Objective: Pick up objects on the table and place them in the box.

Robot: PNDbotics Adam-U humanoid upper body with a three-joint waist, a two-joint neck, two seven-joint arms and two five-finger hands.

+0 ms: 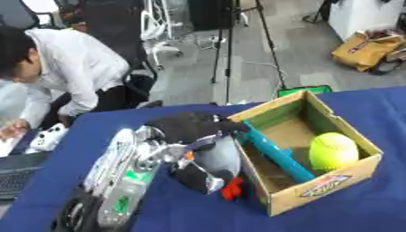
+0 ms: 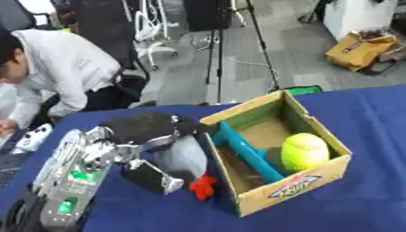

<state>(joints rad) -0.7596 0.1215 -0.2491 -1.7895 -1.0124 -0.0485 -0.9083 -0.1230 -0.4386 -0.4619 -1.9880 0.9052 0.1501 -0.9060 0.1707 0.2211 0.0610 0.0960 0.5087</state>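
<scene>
Left eye view | left hand [image 1: 193, 147] curled round pale grey object | beside box [image 1: 349, 174]

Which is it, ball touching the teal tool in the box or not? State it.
Cannot tell. In the left eye view the ball lies beside the teal tool in the box, but neither view shows plainly a gap or contact.

A lab: tripod stands [image 1: 226, 50], blue-clothed table [image 1: 373, 208], office chair [image 1: 162, 27]
</scene>
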